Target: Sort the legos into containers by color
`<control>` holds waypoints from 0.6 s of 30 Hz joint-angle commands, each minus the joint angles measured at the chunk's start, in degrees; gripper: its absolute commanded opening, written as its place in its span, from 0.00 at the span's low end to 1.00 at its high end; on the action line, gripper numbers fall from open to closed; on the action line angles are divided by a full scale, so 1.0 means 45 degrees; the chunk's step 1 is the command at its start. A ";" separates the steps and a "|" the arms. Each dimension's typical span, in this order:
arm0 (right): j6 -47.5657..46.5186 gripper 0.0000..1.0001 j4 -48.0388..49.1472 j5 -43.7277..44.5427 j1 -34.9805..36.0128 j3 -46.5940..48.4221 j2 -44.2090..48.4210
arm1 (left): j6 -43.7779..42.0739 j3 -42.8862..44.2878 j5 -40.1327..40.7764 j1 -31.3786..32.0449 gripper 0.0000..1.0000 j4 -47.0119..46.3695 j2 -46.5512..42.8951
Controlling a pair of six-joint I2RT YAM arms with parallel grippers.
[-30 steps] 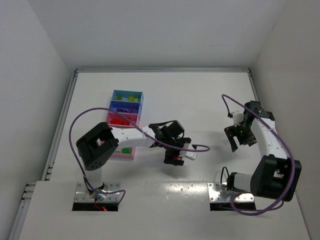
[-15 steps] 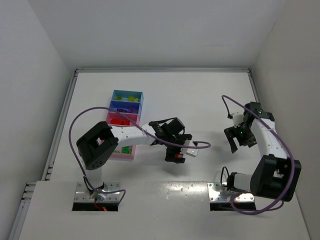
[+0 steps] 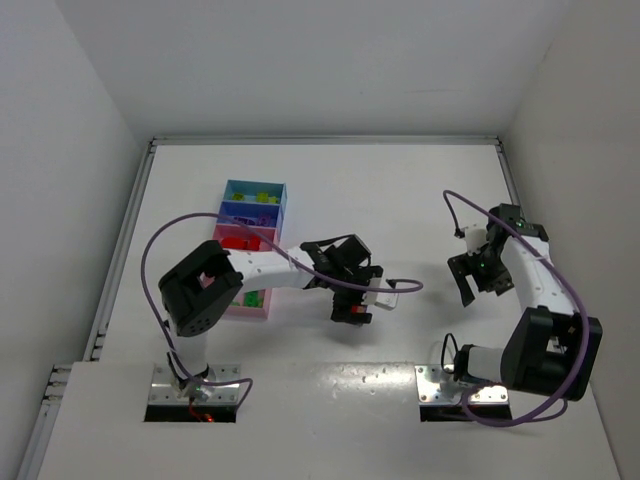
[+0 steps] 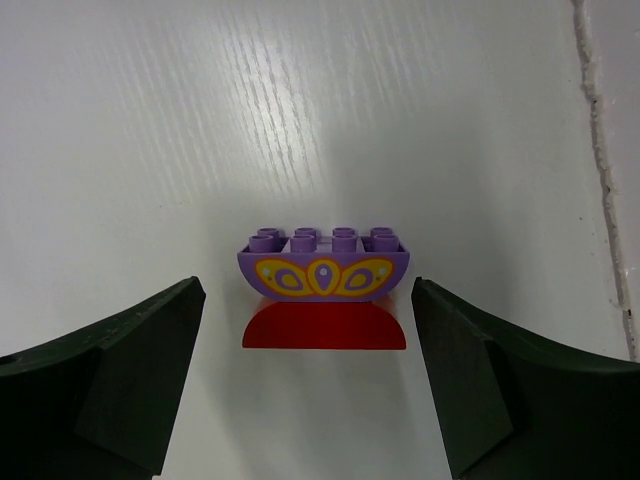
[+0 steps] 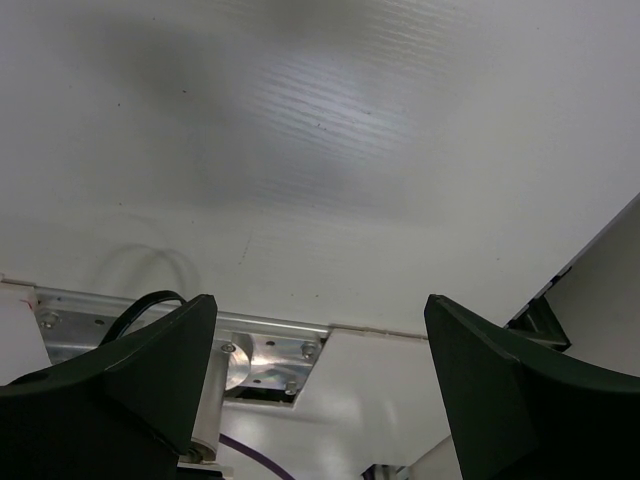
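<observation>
A purple lego (image 4: pixel 323 264) with a yellow pattern sits stuck on top of a red half-round lego (image 4: pixel 324 328). The pair stands on the white table between the fingers of my left gripper (image 4: pixel 305 400), which is open and touches neither piece. From above, this gripper (image 3: pixel 350 308) is right of the containers (image 3: pixel 283 215), with the red piece (image 3: pixel 352 317) just showing. The trays hold lime legos (image 3: pixel 264 197), purple legos (image 3: pixel 243 220), red legos (image 3: pixel 238 241) and green legos (image 3: pixel 252 299). My right gripper (image 3: pixel 468 285) is open and holds nothing.
The left arm's link lies across the nearest pink compartment and hides part of it. The right wrist view shows bare table, the right arm's base plate (image 5: pixel 262 360) and its cable. White walls close in the table on three sides.
The left jaws have opened a little wider and the left wrist has shifted slightly away from the near edge. The right arm has stayed still.
</observation>
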State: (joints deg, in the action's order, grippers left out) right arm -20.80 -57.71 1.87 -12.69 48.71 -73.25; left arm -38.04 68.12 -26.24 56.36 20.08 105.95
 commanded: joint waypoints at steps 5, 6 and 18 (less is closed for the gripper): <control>-0.0046 0.85 0.0110 -0.0161 -0.0091 0.0133 -0.0147 | 0.0270 0.0488 -0.0107 -0.0141 0.92 -0.0145 0.0537; -0.0046 0.85 0.0110 -0.0161 -0.0091 0.0133 -0.0147 | 0.0386 0.0623 -0.0107 -0.0141 0.92 -0.0145 0.0653; -0.0046 0.85 0.0344 -0.0161 -0.0091 0.0133 -0.0264 | 0.1032 0.0742 0.0011 -0.0141 0.60 -0.0262 0.1319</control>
State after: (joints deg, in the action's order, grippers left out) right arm -20.82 -57.39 1.85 -12.69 48.71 -74.28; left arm -34.52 69.91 -25.67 56.25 19.66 111.44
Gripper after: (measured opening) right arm 0.852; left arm 0.661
